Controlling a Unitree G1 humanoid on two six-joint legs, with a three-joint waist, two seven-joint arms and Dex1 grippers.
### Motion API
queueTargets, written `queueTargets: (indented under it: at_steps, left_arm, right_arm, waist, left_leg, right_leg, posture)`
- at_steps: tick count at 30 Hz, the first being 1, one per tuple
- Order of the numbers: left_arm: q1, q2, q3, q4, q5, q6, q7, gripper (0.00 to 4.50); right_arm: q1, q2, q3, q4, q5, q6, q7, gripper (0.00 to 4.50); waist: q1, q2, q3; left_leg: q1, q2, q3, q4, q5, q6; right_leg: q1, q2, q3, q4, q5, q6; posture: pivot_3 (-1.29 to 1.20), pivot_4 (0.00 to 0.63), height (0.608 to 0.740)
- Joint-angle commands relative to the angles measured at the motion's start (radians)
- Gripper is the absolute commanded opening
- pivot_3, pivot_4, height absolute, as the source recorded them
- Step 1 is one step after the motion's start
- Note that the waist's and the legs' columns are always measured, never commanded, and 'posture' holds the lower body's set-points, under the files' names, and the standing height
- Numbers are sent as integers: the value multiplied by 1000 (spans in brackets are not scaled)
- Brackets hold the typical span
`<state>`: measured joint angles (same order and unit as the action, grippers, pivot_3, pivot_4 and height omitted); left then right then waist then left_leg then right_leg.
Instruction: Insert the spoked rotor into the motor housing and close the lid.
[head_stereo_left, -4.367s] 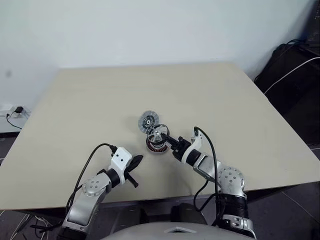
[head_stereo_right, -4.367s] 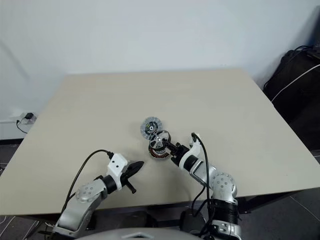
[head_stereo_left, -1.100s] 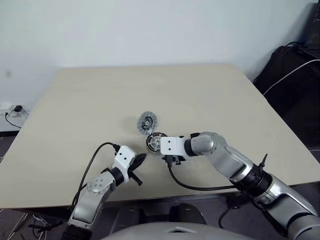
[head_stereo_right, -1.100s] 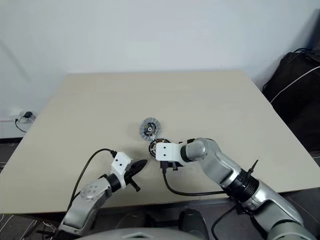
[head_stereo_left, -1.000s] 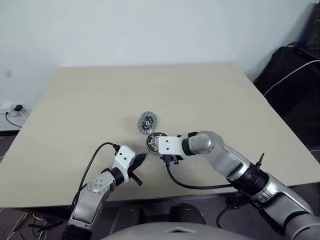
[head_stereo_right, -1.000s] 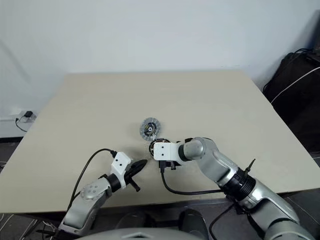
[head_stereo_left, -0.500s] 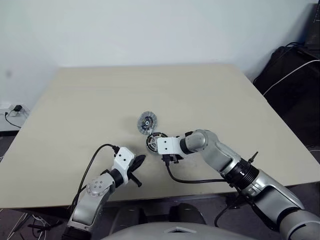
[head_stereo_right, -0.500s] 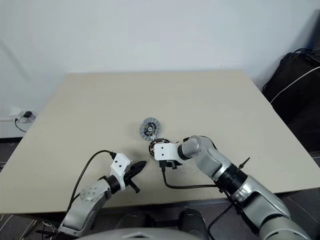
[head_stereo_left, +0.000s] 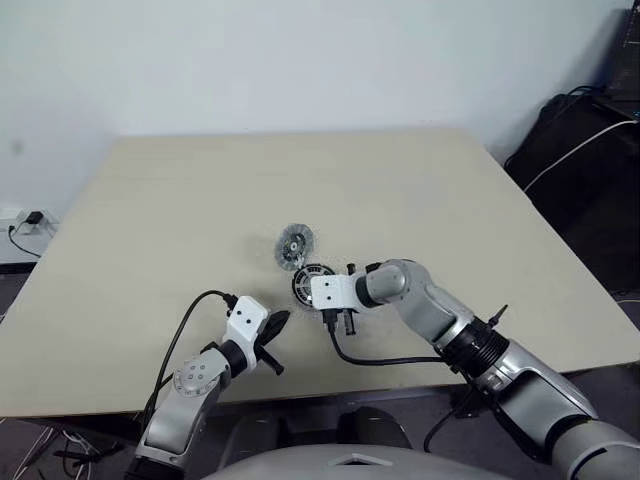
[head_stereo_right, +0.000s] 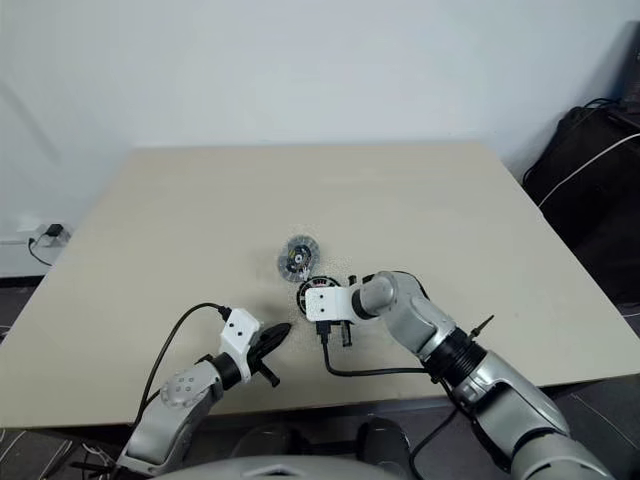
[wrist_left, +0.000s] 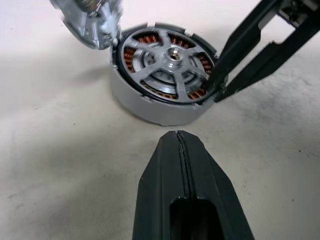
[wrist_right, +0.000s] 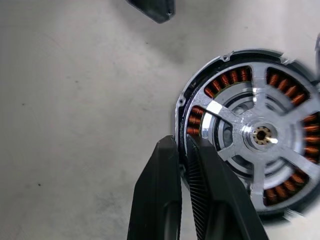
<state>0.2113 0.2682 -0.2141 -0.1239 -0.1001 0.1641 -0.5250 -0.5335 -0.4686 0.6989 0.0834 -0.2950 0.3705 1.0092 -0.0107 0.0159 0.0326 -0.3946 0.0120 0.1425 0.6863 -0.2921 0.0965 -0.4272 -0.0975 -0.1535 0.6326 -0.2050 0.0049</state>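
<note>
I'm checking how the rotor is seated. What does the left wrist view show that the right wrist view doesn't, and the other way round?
The left wrist view alone shows the lid leaning at the motor housing's far edge, and the housing's grey side wall. The right wrist view alone looks straight down on the centre hub. Both show the spoked rotor sitting in the housing over copper windings, and the right hand pinching the rim.

The surface (head_stereo_left: 420, 200) is pale beige with faint dark specks. The motor housing (wrist_left: 162, 107) has a grey outer wall and copper-orange windings. The spoked rotor (wrist_right: 260, 135) is shiny silver with a brassy centre. The lid (head_stereo_left: 294, 245) is pale grey-silver with a dark middle. The fingers (wrist_right: 160, 200) are matte black.
</note>
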Motion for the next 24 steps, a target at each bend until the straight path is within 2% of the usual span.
queueTargets:
  at_steps: [1, 7, 11, 16, 21, 24]
  left_arm:
    - [-10, -7, 2, -34, -16, -24, -4, 0]
    - [-20, -11, -5, -25, -14, -23, -8, 0]
    - [-22, -10, -5, -21, -15, -24, -12, 0]
    - [-22, -8, -4, -16, -15, -26, -19, 0]
    - [-26, -10, -6, -10, -14, -26, -27, 0]
    - [-29, -12, -11, -5, -14, -24, -34, 0]
  right_arm:
    - [2, 0, -29, 9, -12, 7, -14, 2]
    - [41, 2, -92, -59, 41, 69, -17, 2]
    - [110, -24, -174, -202, 111, 137, 1, 2]
    - [231, -55, -268, -424, 210, 323, -10, 2]
    - [327, -36, -308, -583, 268, 529, -84, 2]
    - [355, 33, -320, -604, 277, 641, -186, 2]
  waist:
    - [0, 0, 0]
    - [3, 0, 0]
    - [9, 0, 0]
    - [12, 0, 1]
    - [14, 0, 1]
    - [14, -1, 1]
  left_leg:
    - [0, 0, 0, 0, 0, 0]
    - [0, 0, 0, 2, 0, -1]
    - [-2, 0, 0, 1, 0, 0]
    - [-2, 0, 0, 1, -1, 1]
    - [-2, 1, 0, 1, -1, 2]
    - [-2, 1, -1, 1, -1, 2]
  right_leg:
    - [0, 0, 0, 0, 0, 0]
    - [0, -1, 0, 2, 0, 0]
    - [-1, -1, 0, 1, 1, -1]
    - [-2, -1, -1, 1, 1, -4]
    - [-2, -1, -1, 1, 0, -2]
    - [-2, -1, -1, 1, 0, -2]
  posture:
    - [0, 0, 740]
    - [0, 0, 740]
    - [0, 0, 740]
    - [0, 0, 740]
    - [0, 0, 740]
    - [0, 0, 740]
